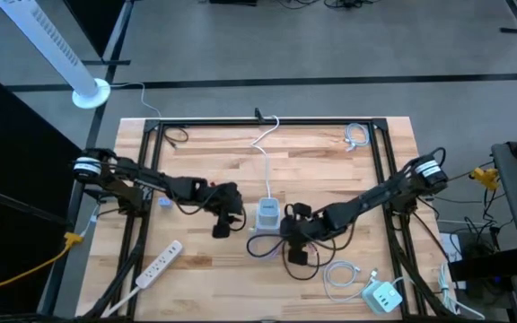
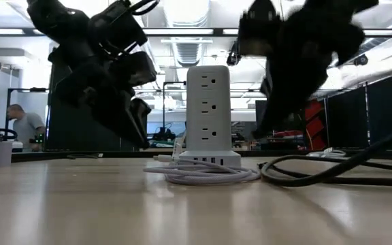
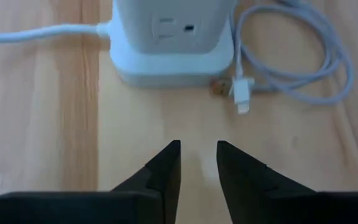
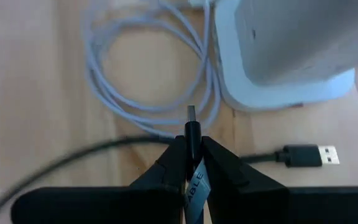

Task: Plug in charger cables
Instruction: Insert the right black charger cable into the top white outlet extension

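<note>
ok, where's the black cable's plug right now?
One plug of the black cable is pinched in the right gripper, pointing at the white power tower mid-table; its other USB plug lies loose on the wood beside the tower's base.

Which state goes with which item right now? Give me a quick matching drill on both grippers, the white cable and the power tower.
Items:
1. left gripper
2. right gripper
3. white cable
4. power tower

States:
A. shut on the black cable at its plug
B. standing upright mid-table
C. empty, fingers slightly apart
D. looped by the tower's base

Pairs: 1-C, 2-A, 3-D, 4-B
</note>
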You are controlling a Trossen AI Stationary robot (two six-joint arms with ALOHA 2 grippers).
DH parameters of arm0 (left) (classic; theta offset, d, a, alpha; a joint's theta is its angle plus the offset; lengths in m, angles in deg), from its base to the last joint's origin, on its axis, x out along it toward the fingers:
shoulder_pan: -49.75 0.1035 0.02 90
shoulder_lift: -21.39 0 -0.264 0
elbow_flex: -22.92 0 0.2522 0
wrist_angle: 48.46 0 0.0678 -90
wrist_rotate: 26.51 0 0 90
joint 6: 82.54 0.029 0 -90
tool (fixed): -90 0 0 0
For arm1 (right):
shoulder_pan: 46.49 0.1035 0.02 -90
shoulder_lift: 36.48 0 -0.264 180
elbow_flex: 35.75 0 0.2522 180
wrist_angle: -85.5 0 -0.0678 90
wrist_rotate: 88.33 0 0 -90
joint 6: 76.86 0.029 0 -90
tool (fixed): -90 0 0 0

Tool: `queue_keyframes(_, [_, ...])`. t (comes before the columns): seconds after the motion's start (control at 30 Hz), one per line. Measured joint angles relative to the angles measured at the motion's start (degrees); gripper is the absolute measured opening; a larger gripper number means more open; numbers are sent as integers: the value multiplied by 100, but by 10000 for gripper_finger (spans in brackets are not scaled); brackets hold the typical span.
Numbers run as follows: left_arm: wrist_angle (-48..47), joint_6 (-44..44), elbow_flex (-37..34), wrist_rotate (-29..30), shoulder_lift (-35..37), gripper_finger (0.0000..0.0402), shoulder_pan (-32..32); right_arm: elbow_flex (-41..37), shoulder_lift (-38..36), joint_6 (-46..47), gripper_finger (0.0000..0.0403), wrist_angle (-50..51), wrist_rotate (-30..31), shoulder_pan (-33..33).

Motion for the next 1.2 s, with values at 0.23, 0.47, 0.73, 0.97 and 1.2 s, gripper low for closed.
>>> queue_keyframes(0.23, [197, -17, -9, 5, 0, 78, -28, 26, 421, -77, 22, -225, 138, -89])
queue_keyframes(0.47, [376, -80, -211, 6, 0, 71, -28, 59, 470, -98, 22, -534, 438, -188])
queue_keyframes(0.73, [393, -289, -443, 5, 0, 68, -28, 59, 427, -150, 22, -615, 462, -500])
queue_keyframes(0.97, [420, -228, -448, 12, 0, 67, -28, 59, 451, -359, 22, -545, 413, -527])
queue_keyframes(1.2, [556, 557, -444, 364, 0, 67, -4, 57, 346, -18, 22, 633, 898, -700])
